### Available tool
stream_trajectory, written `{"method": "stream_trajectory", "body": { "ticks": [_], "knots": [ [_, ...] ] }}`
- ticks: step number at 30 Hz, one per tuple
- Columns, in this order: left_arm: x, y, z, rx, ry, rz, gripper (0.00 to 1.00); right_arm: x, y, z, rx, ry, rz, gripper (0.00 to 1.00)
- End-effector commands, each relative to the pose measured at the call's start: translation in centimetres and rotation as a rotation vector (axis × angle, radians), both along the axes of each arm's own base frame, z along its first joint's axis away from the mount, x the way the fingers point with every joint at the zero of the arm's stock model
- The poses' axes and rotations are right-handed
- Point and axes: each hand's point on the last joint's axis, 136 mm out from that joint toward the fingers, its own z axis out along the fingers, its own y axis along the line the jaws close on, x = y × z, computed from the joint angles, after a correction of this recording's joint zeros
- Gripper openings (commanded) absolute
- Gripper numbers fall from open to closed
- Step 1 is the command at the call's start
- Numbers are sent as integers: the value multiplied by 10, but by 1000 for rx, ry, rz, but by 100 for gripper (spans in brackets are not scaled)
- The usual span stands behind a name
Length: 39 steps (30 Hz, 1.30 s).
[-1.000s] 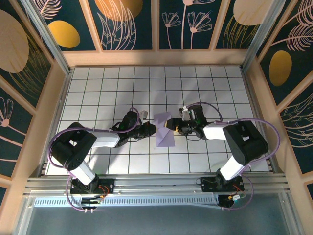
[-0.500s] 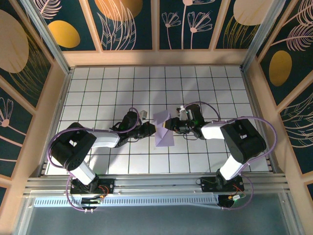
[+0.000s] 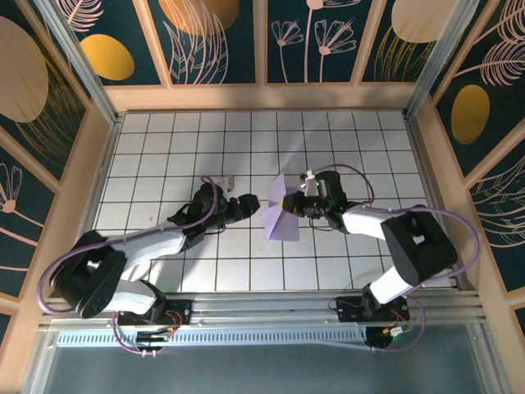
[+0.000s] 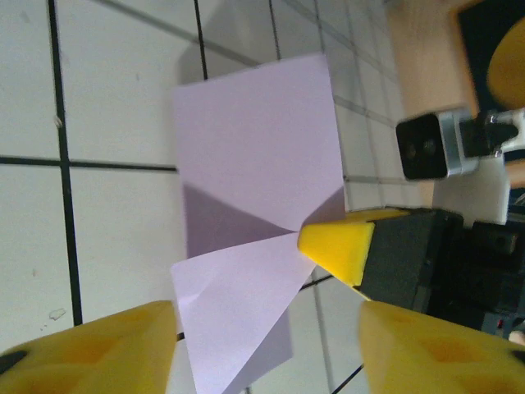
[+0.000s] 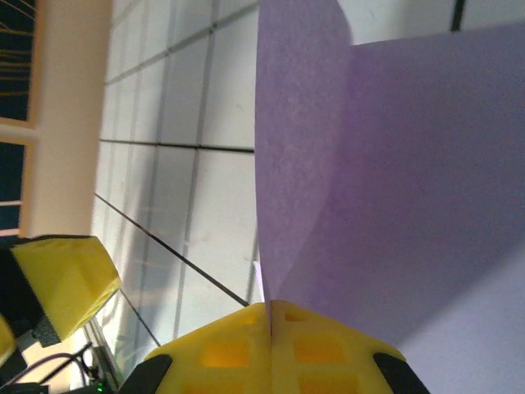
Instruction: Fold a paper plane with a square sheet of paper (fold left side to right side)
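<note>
Open room over far table (image 3: 328, 135) tiles; right gripper (image 3: 287, 201) with pinched paper (image 3: 283, 223) stands just ahead of left gripper (image 3: 251, 202).

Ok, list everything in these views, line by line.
sheet of paper: one, lavender, creased, partly raised, mid-table between the grippers
table: one, white tiles with dark grid lines
wall panels: several, dark blue with gold and cream flower designs, wood-framed, around the table
rail: one, silver metal, near edge
arms: two, white and black, reaching in from the near edge
left gripper: yellow fingers, open, just left of the paper
right gripper: yellow fingers, shut on the paper
</note>
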Motion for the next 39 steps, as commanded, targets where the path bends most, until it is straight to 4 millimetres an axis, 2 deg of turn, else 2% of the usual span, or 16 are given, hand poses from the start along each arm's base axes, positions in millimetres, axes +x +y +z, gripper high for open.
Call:
{"method": "stream_trajectory", "body": {
  "ticks": [1,6,9,12,15,17,21,26,31,36,39],
  "knots": [
    [3,22,26,-2,-74,100,75,21,-5,64,74,-171,-22,0],
    [-4,24,85,-149,-179,99,99,23,-14,139,244,-310,-15,0],
    [-14,15,115,-278,-229,36,99,17,-15,178,340,-359,21,0],
    [-26,-1,142,-421,-259,-67,99,9,-12,206,410,-379,68,0],
    [-31,-13,158,-500,-269,-146,99,-2,-9,227,505,-381,116,0],
    [-32,-21,161,-500,-273,-188,99,-10,-8,239,561,-387,150,0],
    [-33,-31,169,-526,-281,-241,98,-17,-5,244,596,-372,181,0],
    [-33,-38,174,-556,-282,-262,91,-21,-2,241,601,-343,201,0],
    [-31,-41,175,-563,-276,-269,74,-26,3,236,599,-309,227,0],
    [-30,-40,177,-563,-281,-262,52,-27,2,235,596,-307,225,0],
    [-29,-40,173,-537,-278,-254,42,-26,3,233,592,-303,225,0]
  ]
}}
